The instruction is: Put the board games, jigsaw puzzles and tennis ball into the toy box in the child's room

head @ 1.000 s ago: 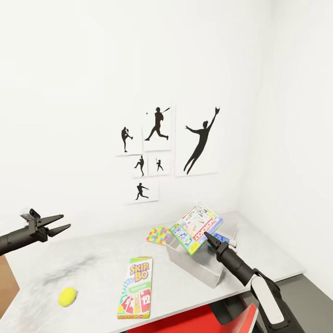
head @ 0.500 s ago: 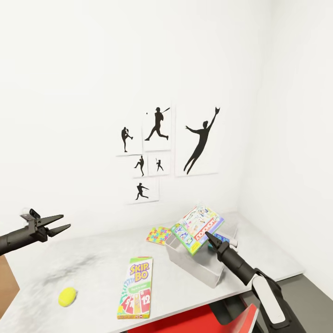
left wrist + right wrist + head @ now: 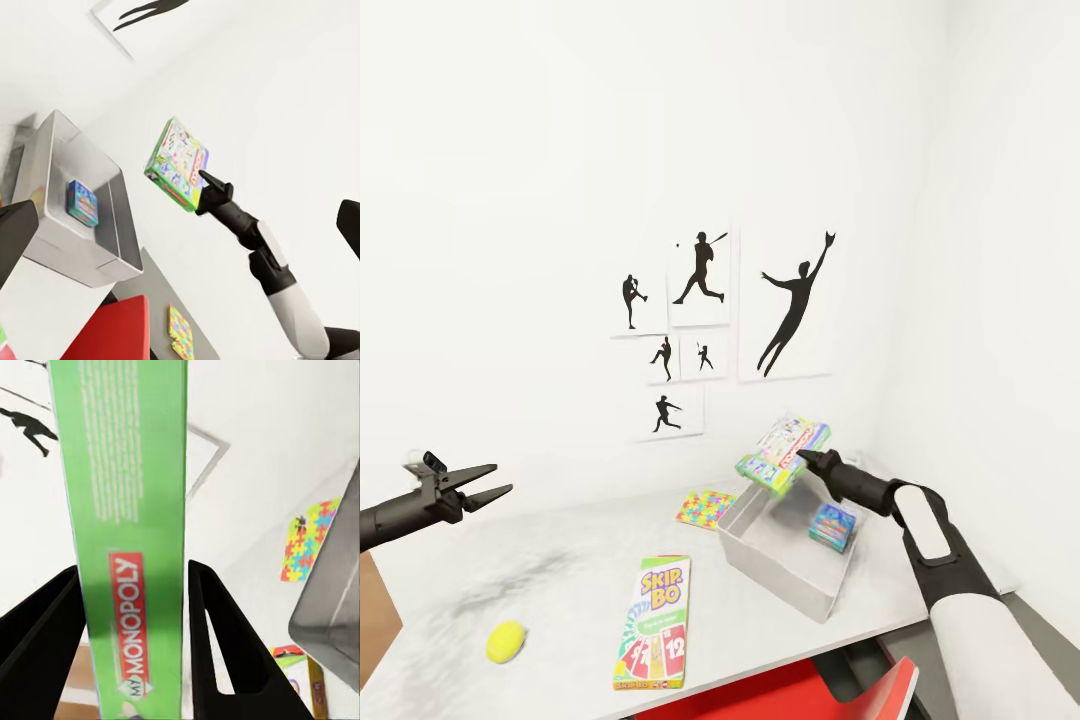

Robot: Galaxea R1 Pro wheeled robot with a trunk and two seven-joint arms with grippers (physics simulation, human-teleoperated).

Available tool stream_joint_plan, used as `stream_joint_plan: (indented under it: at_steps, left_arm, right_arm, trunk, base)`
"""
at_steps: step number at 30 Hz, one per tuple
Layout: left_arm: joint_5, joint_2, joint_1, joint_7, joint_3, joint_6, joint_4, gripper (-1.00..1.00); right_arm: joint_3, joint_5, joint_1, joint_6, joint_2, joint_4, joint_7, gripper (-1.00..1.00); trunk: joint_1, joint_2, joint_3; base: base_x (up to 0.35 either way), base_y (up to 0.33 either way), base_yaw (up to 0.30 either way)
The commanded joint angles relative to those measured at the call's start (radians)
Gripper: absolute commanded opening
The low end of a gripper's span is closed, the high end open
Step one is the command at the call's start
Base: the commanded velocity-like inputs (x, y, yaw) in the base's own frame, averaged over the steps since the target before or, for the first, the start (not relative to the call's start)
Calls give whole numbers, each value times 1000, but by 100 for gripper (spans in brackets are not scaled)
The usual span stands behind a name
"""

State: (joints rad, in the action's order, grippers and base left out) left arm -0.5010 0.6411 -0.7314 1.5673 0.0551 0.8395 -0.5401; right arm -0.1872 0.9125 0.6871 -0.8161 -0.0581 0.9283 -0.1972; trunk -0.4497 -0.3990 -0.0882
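My right gripper [image 3: 802, 457] is shut on a green-edged Monopoly board game [image 3: 783, 455], held tilted in the air above the light grey toy box [image 3: 775, 570]. The right wrist view shows the fingers [image 3: 221, 637] clamping the game's green edge [image 3: 127, 547]. A small blue colourful box [image 3: 832, 526] stands inside the toy box. The SKIP BO board game [image 3: 655, 620] lies flat on the table [image 3: 560, 560]. The tennis ball [image 3: 506, 641] rests near the table's front left. One jigsaw puzzle [image 3: 704, 507] lies behind the toy box. My left gripper [image 3: 485, 485] hovers open over the table's left end.
A red chair [image 3: 790, 690] stands under the table's front edge. Black baseball-player prints [image 3: 705, 320] hang on the white wall behind. The room corner and right wall close in beside the toy box. A brown wooden piece [image 3: 375, 610] shows at the far left.
My right arm has swung up, lifting the Monopoly game off the toy box's rim into the air above it. The blue box inside now shows fully. The left arm is still.
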Motion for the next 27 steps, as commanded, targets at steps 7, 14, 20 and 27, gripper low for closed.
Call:
stream_joint_plan:
  at_steps: [7, 14, 20, 27]
  left_arm:
    - [-1, 0, 0, 4, 0, 12, 0, 100]
    - [-5, 3, 0, 4, -1, 13, 0, 100]
    - [-5, 4, 0, 4, -1, 13, 0, 100]
    - [-6, 6, 0, 4, -1, 13, 0, 100]
  right_arm:
    - [-8, 6, 34, -9, -66, -169, 20, -100]
    - [-7, 5, 31, -10, -75, -194, 25, -100]
    - [-6, 2, 31, -10, -77, -205, 26, -100]
    - [0, -3, 32, -10, -73, -241, 61, -100]
  trunk:
    - [0, -1, 0]
    - [0, -1, 0]
    - [0, -1, 0]
    - [0, -1, 0]
  base:
    - [0, 0, 0]
    - [0, 0, 0]
    - [0, 0, 0]
    - [0, 0, 0]
